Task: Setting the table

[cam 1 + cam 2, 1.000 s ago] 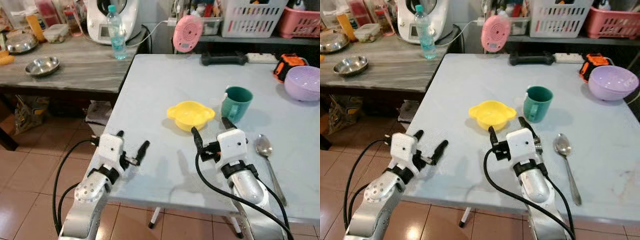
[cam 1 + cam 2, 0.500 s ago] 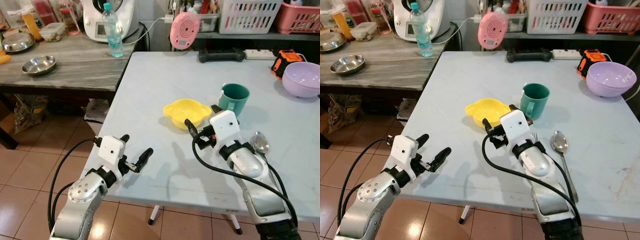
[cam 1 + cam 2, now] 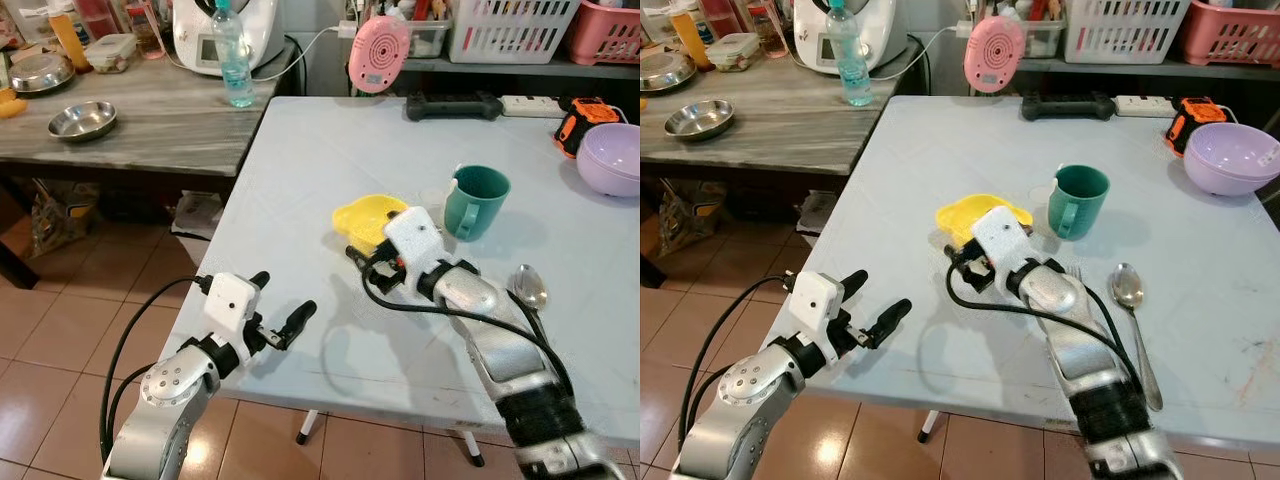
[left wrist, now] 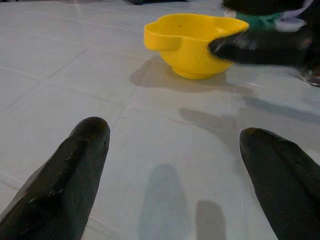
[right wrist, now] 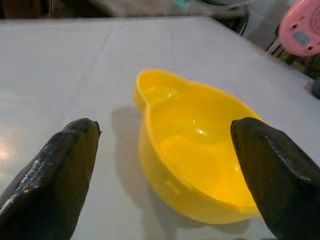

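Your right gripper [image 5: 165, 150] is at the yellow bowl [image 3: 965, 213] — fingers spread wide. Your left gripper [image 3: 873, 303] hovers at the table [image 3: 940, 150] edge, also spread.

No text, label or number is legible here. The bottle [image 3: 234, 62] has a label, but it is too blurred to read.

Bright, even daylight. Soft shadows beneath the yellow bowl [image 4: 192, 45] and arms on the table [image 3: 300, 170]. Floor glare at seven o'clock. Wrist views blurred at near fingertips [image 5: 55, 175].
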Available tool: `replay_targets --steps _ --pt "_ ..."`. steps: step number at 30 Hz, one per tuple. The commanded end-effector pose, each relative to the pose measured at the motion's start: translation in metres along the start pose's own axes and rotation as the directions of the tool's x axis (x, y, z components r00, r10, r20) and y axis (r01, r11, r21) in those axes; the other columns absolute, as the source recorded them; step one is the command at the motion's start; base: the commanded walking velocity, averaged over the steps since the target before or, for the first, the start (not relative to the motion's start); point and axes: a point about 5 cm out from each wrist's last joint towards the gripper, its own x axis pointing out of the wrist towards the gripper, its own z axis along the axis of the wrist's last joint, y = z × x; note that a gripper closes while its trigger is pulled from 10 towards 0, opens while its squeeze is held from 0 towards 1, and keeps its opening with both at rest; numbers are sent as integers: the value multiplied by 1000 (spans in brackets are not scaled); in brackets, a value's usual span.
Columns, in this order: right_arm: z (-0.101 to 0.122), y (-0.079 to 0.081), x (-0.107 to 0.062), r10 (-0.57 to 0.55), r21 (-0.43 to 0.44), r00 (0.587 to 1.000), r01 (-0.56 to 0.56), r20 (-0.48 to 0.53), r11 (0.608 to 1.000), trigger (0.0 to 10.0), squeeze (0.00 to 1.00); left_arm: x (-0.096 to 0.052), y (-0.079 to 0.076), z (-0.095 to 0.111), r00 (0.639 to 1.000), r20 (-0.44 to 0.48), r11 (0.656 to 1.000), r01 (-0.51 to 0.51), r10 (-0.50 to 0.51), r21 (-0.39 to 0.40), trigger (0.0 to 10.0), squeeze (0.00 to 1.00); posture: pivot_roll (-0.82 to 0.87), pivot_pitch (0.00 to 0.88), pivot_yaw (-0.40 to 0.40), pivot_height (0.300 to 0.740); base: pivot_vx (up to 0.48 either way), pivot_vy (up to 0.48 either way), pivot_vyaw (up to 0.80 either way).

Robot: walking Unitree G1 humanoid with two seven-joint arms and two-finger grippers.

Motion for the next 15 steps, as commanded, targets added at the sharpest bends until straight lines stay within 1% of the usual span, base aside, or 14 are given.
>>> replay_targets --steps 1,2,3,4,5,6,7,8,9,10,11,12,15 --pt "3 1 4 37 -31 999 -37 -17 999 10000 0 -3 -1 1 1000 -3 1000 1 -1 6 10000 0 21 93 49 740 0 0 0" --pt "4 -3 9 54 -61 997 -57 -50 997 10000 0 -4 -1 1 1000 -6 1000 0 0 4 10000 0 25 89 48 740 0 0 0" --pt "4 -3 9 54 -61 997 -57 -50 997 10000 0 -4 -1 1 1000 -6 1000 0 0 4 10000 0 25 89 48 740 0 0 0" --pt "9 -8 14 63 -92 996 -68 -61 993 10000 0 -4 -1 1 1000 -10 1000 -5 5 5 10000 0 25 88 46 740 0 0 0" --pt "11 -10 15 69 -102 996 -76 -64 992 10000 0 -5 -1 1 1000 -13 1000 -8 8 6 10000 0 25 88 46 740 0 0 0" --pt "11 -11 16 74 -104 995 -81 -72 991 8118 0 -5 0 0 1000 -14 1000 -12 13 6 10000 0 27 87 44 740 0 0 0" --pt "12 -12 18 79 -111 994 -87 -76 990 5725 0 -5 1 0 1000 -15 1000 -18 18 3 10000 0 27 86 43 740 0 0 0" --pt "13 -13 18 87 -123 993 -97 -82 988 0 0 -5 1 0 1000 -19 1000 -23 23 -6 10000 0 27 84 43 740 0 0 0" --pt "13 -15 21 116 -139 988 -130 -104 982 0 0 -5 1 -1 999 -25 999 -29 28 -16 10000 0 28 83 42 740 0 0 0" --pt "13 -15 21 116 -139 988 -130 -104 982 0 0 -5 1 -1 999 -25 999 -29 28 -16 10000 0 28 83 42 740 0 0 0" --pt "10 -15 21 151 -144 979 -170 -136 975 0 0 -5 1 -1 999 -28 999 -29 29 -13 10000 0 29 82 41 740 0 0 0" --pt "9 -15 21 164 -146 975 -186 -150 972 0 0 -5 1 -1 999 -28 1000 -29 29 -11 10000 0 29 82 41 740 0 0 0" --pt "3 -12 20 225 -132 954 -254 -198 958 0 0 -5 1 0 999 -21 999 -47 46 -19 10000 0 32 81 40 740 0 0 0"
